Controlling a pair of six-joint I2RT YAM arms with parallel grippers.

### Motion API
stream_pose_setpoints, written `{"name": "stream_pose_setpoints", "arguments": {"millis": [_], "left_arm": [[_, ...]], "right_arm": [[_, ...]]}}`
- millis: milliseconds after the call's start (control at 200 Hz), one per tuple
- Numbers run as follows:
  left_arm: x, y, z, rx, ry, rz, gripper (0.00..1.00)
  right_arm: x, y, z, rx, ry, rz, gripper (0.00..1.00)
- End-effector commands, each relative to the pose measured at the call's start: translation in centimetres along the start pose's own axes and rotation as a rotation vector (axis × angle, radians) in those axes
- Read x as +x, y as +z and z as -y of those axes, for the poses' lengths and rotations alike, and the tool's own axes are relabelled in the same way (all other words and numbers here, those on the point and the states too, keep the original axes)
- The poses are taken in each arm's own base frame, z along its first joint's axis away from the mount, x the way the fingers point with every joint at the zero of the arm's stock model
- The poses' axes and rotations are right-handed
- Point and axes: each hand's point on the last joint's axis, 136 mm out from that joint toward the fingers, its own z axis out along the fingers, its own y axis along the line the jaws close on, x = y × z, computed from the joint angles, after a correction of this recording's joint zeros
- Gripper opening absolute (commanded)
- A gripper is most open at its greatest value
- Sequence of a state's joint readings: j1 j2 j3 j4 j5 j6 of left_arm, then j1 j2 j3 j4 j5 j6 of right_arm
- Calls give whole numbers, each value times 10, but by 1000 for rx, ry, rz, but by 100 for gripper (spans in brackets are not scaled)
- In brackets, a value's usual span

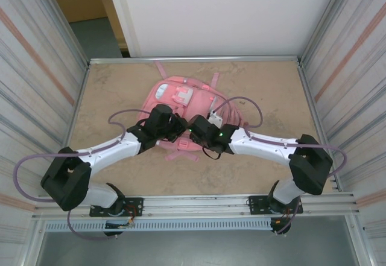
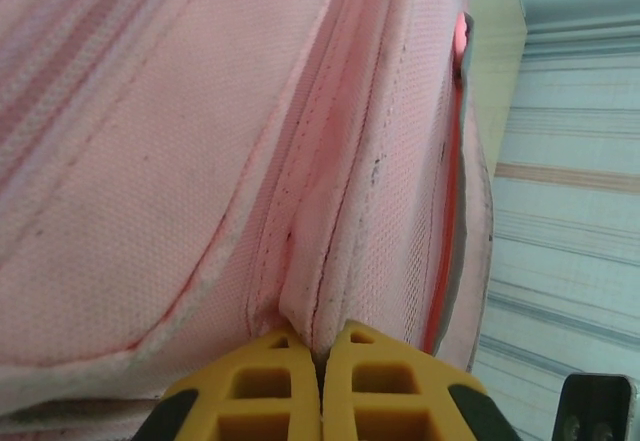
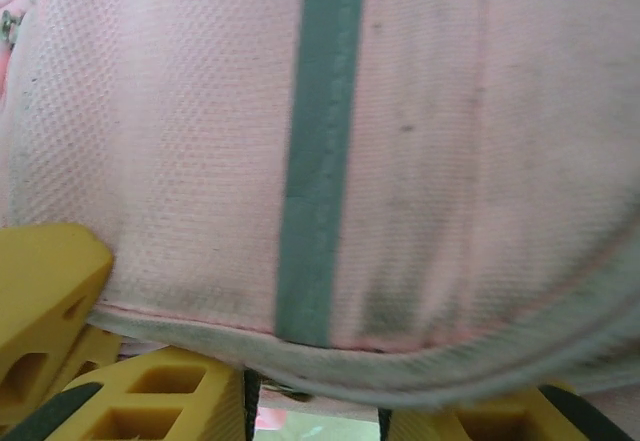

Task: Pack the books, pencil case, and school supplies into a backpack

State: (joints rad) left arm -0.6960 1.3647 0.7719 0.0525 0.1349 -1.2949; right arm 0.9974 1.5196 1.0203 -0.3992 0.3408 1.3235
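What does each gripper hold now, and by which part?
Left gripper: jaws shut on a raised seam fold of the backpack. Right gripper: jaws apart at the backpack's grey-trimmed edge; a hold cannot be told.

1. I can read no words, numbers, brand names or signs in any of my views.
2. From above, the pink backpack (image 1: 164, 91) has a white and pale-blue front patch (image 1: 183, 94). Any print on it is too small to make out.
3. Through my left wrist camera, the backpack fabric is plain pink weave with stitched seams and carries no lettering.
4. Through my right wrist camera, the pink mesh is crossed by a grey stripe (image 3: 320, 161), which has no writing on it.
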Motion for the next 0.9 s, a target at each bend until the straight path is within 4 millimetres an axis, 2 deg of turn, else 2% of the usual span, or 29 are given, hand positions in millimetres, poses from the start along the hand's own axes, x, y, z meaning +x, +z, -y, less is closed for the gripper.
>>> {"name": "stream_pose_setpoints", "arguments": {"millis": [0,170,306,451,521,576,656,707,747,897], "left_arm": [[-12,-21,28,96,54,55,0],[-16,-21,25,82,67,65,0],[-15,-17,24,87,58,52,0],[-15,-16,20,71,64,53,0],[-15,-16,22,81,65,46,0],[-15,-17,22,80,70,44,0],[-16,-18,20,71,77,50,0],[-15,-17,20,70,73,46,0],[-14,-16,22,77,70,38,0],[-12,-14,21,75,79,27,0]], "right_arm": [[-21,-4,53,182,-77,98,35],[-28,-21,45,192,-133,101,35],[-36,-32,39,203,-193,108,29],[-42,-36,39,240,-320,120,27],[-42,-32,41,243,-382,104,28],[-40,-25,39,209,-434,52,31],[-33,-17,30,117,-498,-29,43],[-30,-16,22,69,-544,-46,44],[-30,-17,17,45,-574,-47,43],[-39,-17,13,39,-634,-12,24]]}}
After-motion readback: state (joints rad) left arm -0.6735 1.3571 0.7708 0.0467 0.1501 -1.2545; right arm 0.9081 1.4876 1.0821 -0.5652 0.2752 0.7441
